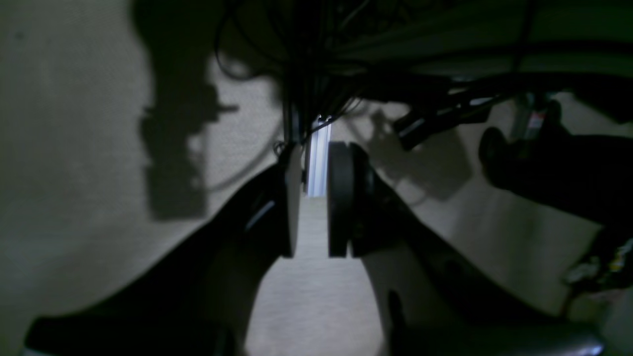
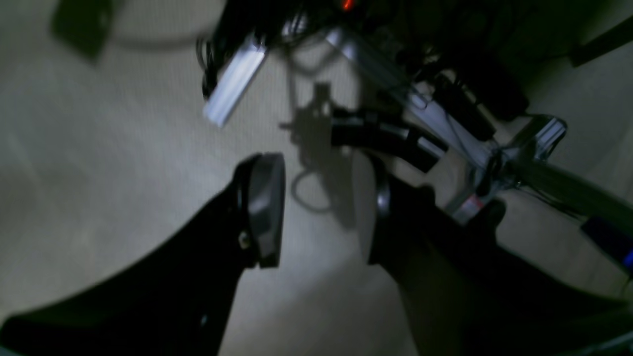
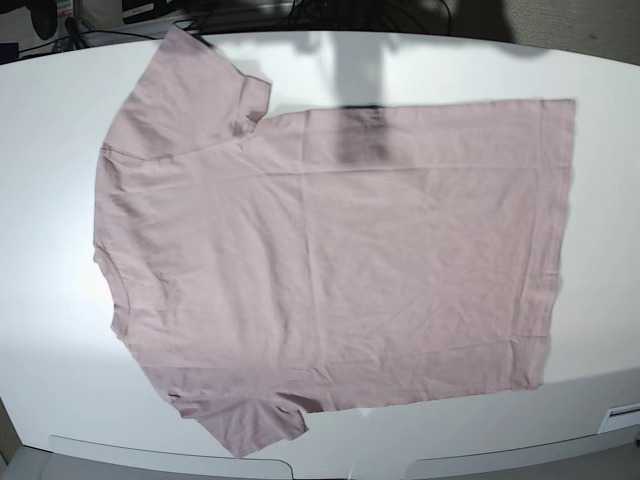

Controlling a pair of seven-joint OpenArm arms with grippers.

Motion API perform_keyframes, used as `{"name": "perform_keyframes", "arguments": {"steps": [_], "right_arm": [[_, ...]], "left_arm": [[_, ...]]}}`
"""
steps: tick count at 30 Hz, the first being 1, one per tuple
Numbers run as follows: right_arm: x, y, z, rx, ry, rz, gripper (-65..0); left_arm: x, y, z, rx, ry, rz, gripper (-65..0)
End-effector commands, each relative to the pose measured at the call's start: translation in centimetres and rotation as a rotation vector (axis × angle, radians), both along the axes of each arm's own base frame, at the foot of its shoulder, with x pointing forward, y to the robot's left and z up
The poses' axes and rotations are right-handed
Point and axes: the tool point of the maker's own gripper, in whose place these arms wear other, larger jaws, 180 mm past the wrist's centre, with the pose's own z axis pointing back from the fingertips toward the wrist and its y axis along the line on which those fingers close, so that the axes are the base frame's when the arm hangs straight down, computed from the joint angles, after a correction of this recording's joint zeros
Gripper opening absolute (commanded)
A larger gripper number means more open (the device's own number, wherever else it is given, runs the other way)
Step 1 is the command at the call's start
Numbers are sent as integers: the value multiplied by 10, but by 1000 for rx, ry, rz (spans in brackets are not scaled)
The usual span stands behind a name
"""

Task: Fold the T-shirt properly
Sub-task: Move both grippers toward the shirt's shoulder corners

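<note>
The T-shirt (image 3: pixel 330 270) lies spread flat on the white table (image 3: pixel 600 80) in the base view, dusty pink, with its neck at the left, its hem at the right, and one sleeve (image 3: pixel 190 90) at the far left corner. Neither arm shows in the base view. In the left wrist view my left gripper (image 1: pixel 315 163) has its jaws a narrow gap apart with nothing between them. My right gripper (image 2: pixel 321 173) stands wider open and empty. Both wrist views are dark and show a beige surface, not the shirt.
Cables and dark gear (image 3: pixel 60 25) sit beyond the table's far left edge. An aluminium rail (image 1: pixel 319 158) and hanging cables (image 1: pixel 316 59) are ahead of the left gripper. Another rail piece (image 2: pixel 235 84) and a black arm link (image 2: pixel 385 138) lie ahead of the right gripper.
</note>
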Motion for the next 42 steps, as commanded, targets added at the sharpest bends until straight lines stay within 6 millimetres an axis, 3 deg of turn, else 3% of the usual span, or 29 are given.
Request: {"name": "perform_keyframes", "arguments": {"steps": [1, 5, 11, 16, 23, 32, 37, 42], "right_arm": [[5, 7, 11, 14, -24, -32, -409], [55, 26, 38, 50, -176, -48, -409], [107, 27, 72, 14, -359, -94, -409], [133, 32, 92, 19, -452, -89, -409], [157, 27, 93, -5, -495, -118, -409], [168, 1, 103, -141, -588, -159, -409], [181, -25, 117, -296, -687, -159, -409], [206, -66, 132, -450, -791, -163, -408]], "left_arm": [[-8, -3, 8, -18, 20, -3, -555], [-5, 6, 17, 32, 40, 52, -555], [25, 7, 32, 67, -36, 53, -555], [54, -1, 51, 57, -125, 29, -555], [70, -5, 63, 51, -179, 16, -555], [71, -8, 63, 48, -181, 35, -555], [74, -7, 62, 60, -191, 20, -555], [97, -4, 58, 118, -251, -47, -555]]}}
